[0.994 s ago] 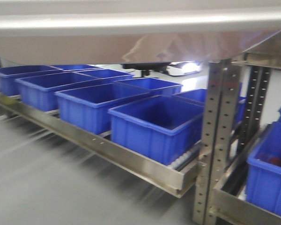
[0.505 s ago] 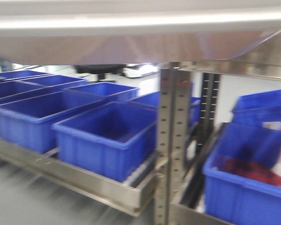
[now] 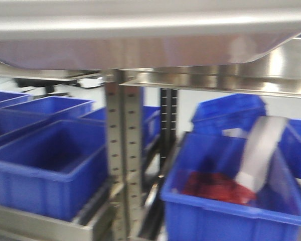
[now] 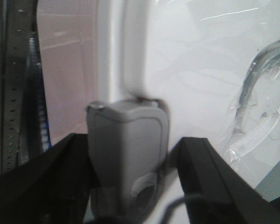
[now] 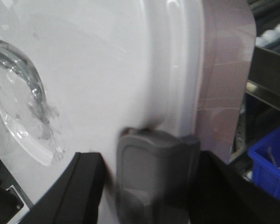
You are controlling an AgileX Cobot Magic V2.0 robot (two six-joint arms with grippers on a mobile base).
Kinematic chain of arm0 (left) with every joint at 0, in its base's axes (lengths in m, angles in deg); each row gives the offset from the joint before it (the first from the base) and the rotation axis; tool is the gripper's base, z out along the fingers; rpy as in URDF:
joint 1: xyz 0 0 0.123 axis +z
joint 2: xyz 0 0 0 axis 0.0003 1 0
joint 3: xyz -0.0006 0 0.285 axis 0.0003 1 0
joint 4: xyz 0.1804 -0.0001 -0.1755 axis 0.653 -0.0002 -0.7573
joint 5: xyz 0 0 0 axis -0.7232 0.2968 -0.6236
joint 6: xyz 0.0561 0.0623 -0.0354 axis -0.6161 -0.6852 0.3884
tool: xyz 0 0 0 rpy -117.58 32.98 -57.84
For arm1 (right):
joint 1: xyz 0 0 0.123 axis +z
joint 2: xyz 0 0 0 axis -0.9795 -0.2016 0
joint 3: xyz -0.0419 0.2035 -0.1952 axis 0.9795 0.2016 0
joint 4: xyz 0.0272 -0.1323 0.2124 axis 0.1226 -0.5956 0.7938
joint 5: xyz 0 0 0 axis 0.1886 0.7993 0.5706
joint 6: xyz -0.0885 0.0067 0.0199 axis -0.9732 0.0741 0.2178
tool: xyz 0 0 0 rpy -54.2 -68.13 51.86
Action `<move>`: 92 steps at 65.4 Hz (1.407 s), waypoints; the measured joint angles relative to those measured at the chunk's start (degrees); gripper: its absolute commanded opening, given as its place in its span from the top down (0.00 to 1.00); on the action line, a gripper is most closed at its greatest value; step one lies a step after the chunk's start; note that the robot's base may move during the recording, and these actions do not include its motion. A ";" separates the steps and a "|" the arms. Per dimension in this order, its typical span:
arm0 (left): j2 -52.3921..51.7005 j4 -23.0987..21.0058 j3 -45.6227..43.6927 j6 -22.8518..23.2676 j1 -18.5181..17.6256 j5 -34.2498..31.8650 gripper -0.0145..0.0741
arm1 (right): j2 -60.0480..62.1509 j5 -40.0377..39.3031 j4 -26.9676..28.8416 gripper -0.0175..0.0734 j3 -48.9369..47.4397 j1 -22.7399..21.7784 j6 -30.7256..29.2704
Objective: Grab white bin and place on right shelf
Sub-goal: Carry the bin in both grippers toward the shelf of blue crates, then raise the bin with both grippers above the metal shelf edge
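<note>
bin: we hold the white bin aloft, its underside showing just above the right shelf rail.
left gripper: clamped on our bin's edge.
right gripper: likewise clamped.
below: blue crates.

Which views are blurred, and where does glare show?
Front view: sideways blur smears the crates and upright; glare streaks the shelf rail. Left wrist view: the left fingers are soft; the bin shines. Right wrist view: the right fingers blur; the bin looks washed out.
</note>
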 measured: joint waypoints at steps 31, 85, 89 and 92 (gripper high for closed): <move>0.00 0.00 0.00 0.00 0.00 0.00 0.56 | 0.00 0.00 0.00 0.37 0.00 0.00 0.00; 0.10 0.00 0.00 0.00 0.00 0.00 0.56 | 0.00 0.00 0.00 0.37 0.00 0.00 0.00; 0.10 0.00 0.00 0.00 0.00 0.00 0.56 | 0.00 0.00 0.00 0.37 0.00 0.00 0.00; 0.10 0.00 0.00 0.00 0.00 0.00 0.56 | 0.00 0.00 0.00 0.37 0.00 0.00 0.00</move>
